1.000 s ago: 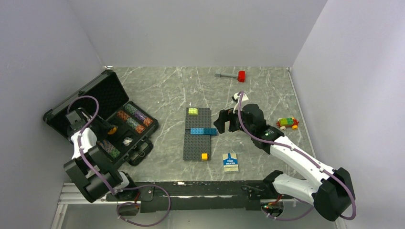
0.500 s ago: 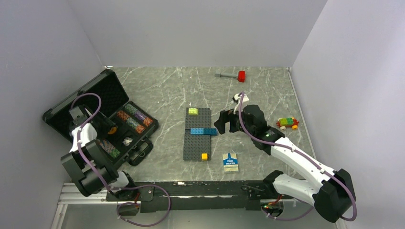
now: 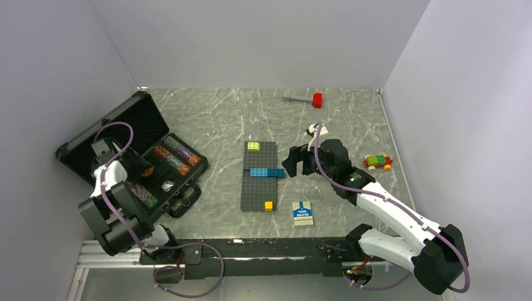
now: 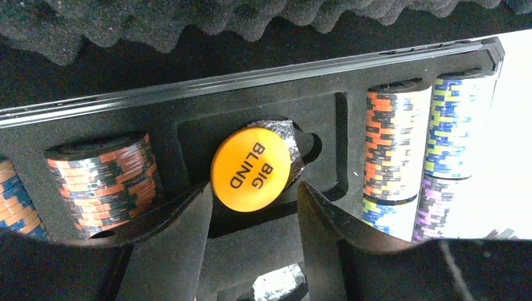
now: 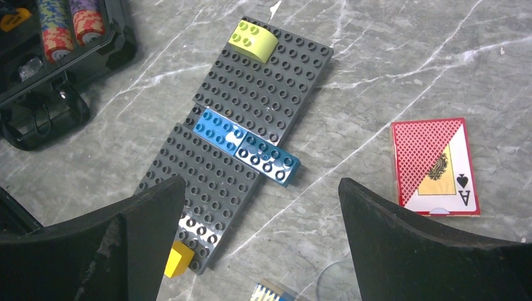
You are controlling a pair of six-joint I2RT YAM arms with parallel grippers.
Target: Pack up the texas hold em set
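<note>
The black case (image 3: 110,134) lies open at the left, with chip stacks (image 3: 176,157) in its slots. My left gripper (image 3: 135,165) is inside it. In the left wrist view my left gripper (image 4: 256,188) is open, its fingers either side of the lower edge of the orange BIG BLIND button (image 4: 251,169), which rests in a foam slot (image 4: 188,135). My right gripper (image 3: 295,162) is open and empty above the table beside the baseplate. A pink card pack (image 5: 435,166) lies right of it, hidden in the top view. The blue-white card pack (image 3: 303,213) lies near the front.
A dark grey baseplate (image 3: 258,182) with lime, blue and yellow bricks lies mid-table, also in the right wrist view (image 5: 251,106). The red-headed hammer (image 3: 304,98) is at the back. A brick toy car (image 3: 377,162) stands at the right.
My left arm's elbow has swung a little left while its gripper stayed at the orange button. My right arm has hardly moved.
</note>
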